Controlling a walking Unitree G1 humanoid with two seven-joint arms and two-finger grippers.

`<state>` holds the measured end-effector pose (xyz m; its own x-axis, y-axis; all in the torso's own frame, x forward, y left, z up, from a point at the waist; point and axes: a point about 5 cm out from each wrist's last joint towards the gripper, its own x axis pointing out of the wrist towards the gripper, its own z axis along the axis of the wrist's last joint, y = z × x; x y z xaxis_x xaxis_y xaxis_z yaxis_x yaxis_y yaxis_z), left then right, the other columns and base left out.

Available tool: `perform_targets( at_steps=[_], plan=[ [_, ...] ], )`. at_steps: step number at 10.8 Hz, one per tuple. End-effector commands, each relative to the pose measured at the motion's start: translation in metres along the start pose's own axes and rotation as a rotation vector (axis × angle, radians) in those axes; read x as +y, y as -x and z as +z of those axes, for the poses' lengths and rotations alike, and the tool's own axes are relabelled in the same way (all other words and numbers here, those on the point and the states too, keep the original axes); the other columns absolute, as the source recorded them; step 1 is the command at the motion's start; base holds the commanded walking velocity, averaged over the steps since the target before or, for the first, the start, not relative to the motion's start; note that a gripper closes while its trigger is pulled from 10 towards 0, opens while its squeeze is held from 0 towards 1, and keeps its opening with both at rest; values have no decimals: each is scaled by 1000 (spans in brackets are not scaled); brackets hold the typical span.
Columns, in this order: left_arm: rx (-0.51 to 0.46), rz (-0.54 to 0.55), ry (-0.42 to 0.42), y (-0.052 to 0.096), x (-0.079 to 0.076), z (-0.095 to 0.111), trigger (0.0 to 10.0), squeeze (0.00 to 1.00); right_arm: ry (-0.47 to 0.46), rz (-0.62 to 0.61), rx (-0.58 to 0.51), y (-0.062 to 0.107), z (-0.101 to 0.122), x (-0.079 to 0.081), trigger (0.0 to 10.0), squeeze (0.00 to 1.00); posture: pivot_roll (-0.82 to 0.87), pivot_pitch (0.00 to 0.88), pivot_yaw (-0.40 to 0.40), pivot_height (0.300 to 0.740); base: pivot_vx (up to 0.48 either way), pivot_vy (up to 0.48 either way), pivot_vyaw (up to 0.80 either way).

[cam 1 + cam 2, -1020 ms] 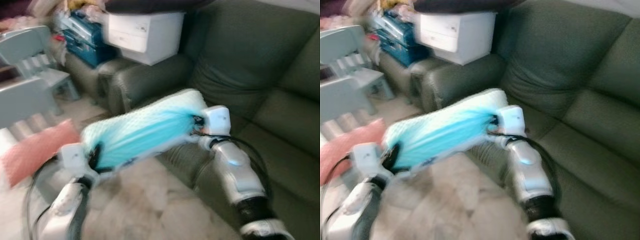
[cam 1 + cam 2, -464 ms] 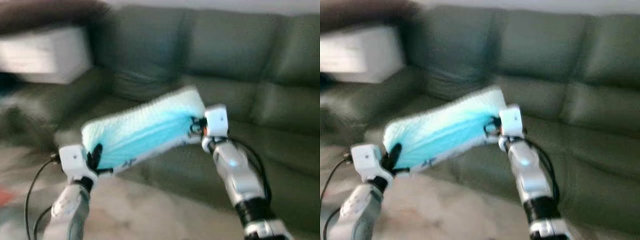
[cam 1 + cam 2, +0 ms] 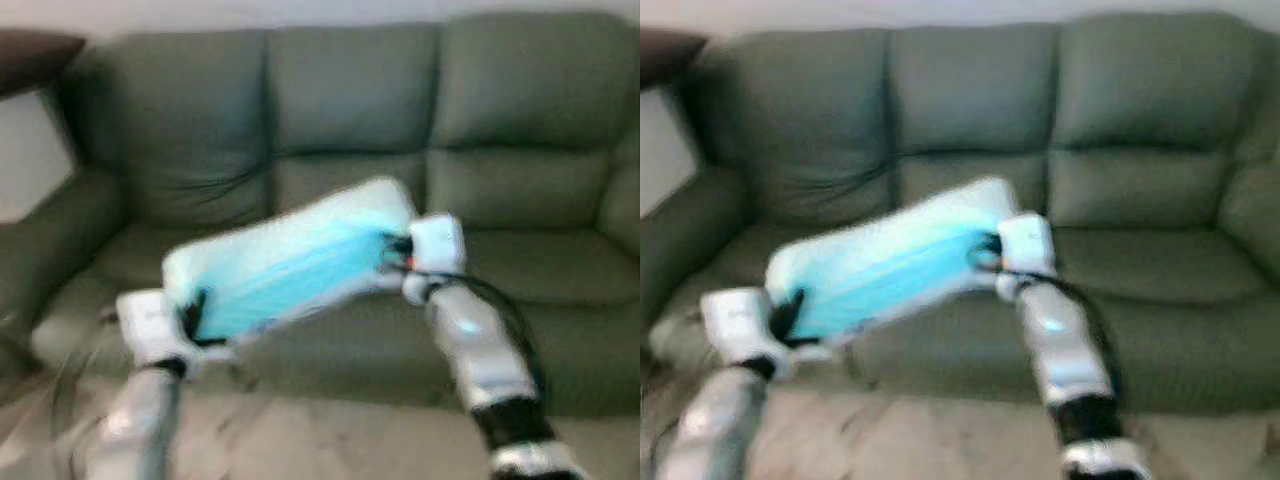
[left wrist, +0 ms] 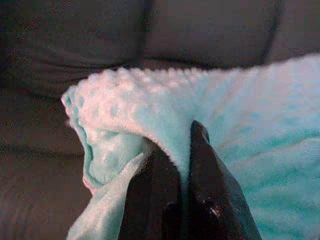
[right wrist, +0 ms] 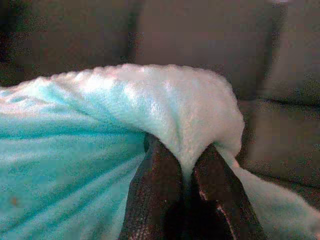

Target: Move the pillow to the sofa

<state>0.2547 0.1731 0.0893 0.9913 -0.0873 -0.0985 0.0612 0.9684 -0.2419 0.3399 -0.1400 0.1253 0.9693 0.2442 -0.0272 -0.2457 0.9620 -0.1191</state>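
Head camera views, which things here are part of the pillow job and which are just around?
Part of the job:
fluffy turquoise pillow
dark green three-seat sofa
left gripper, pinching one end
right gripper, pinching the other end

Just around:
light patterned floor

head views blurred | sofa (image 3: 350,110) cut off at both sides | dark object (image 3: 30,55) top left unidentifiable

Left hand (image 3: 192,312) and right hand (image 3: 392,252) raised forward, both clamped tight
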Motion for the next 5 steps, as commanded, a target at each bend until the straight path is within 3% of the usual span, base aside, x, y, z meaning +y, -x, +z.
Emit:
perform_targets(
  at_steps=[1, 3, 5],
  plan=[
    [-16, 31, -25, 2, 11, 6, 10000, 0, -13, 19, -57, -6, 14, 8, 10000, 0, -213, 0, 53, 740, 398, 0, -463],
    [-6, 39, -19, 3, 11, 4, 10000, 0, -14, 23, -57, -6, 14, 8, 10000, 0, -212, 0, 52, 740, 386, 0, 0],
    [23, 102, 8, 3, 15, -1, 10000, 0, -19, 34, -56, -4, 13, 10, 10000, 0, -213, 0, 53, 740, 0, 0, 0]
  ],
)
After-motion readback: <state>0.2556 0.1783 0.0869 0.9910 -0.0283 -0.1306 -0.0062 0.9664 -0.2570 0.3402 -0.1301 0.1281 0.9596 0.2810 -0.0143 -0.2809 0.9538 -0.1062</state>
